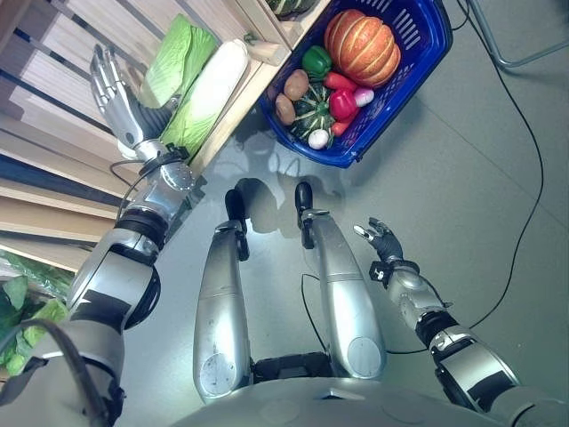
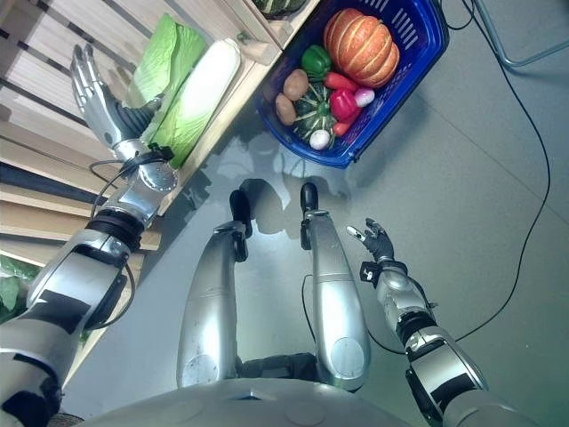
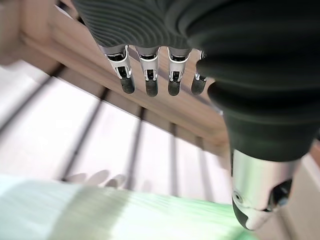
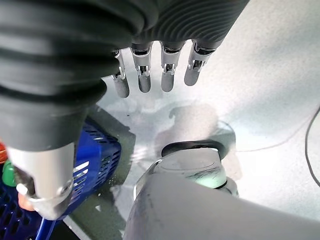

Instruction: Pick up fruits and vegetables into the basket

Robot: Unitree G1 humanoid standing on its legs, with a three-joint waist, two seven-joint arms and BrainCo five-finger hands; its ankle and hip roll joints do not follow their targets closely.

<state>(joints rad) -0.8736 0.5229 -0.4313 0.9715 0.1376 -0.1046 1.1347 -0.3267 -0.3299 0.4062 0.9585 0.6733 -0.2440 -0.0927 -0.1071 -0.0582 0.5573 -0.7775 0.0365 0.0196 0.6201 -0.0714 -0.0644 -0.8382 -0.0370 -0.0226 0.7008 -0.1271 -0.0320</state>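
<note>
1. Currently, the left hand (image 1: 114, 93) is seen raised over a slatted pale wooden shelf (image 1: 53, 53) at the far left, fingers straight and spread, with nothing held.
2. Just right of that hand, two long green-and-white napa cabbages (image 1: 200, 89) are laid side by side on the shelf; the hand is close beside them, and contact cannot be told from the head views.
3. In the left wrist view, the straight dark-tipped fingers (image 3: 150, 85) are shown above the wooden slats, while a pale green ribbed cabbage surface (image 3: 125, 220) is seen beneath the thumb.
4. A blue plastic mesh basket (image 1: 418, 53) is set on the grey floor (image 1: 471, 178) ahead, just right of centre, just beside the shelf's corner.
5. Inside the basket, a large ribbed orange pumpkin (image 1: 362, 46) is placed at the far side.
6. Nearer in the basket are found a green bell pepper (image 1: 316, 60), two brown potatoes (image 1: 291, 96), a dark green striped squash (image 1: 313, 113), a red pepper (image 1: 343, 103) and a small white round vegetable (image 1: 318, 139).
7. The right hand (image 1: 380, 240) is held low at the near right, above the floor, well apart from the basket.
8. Its fingers (image 4: 145, 80) are loosely extended and nothing is grasped.
</note>
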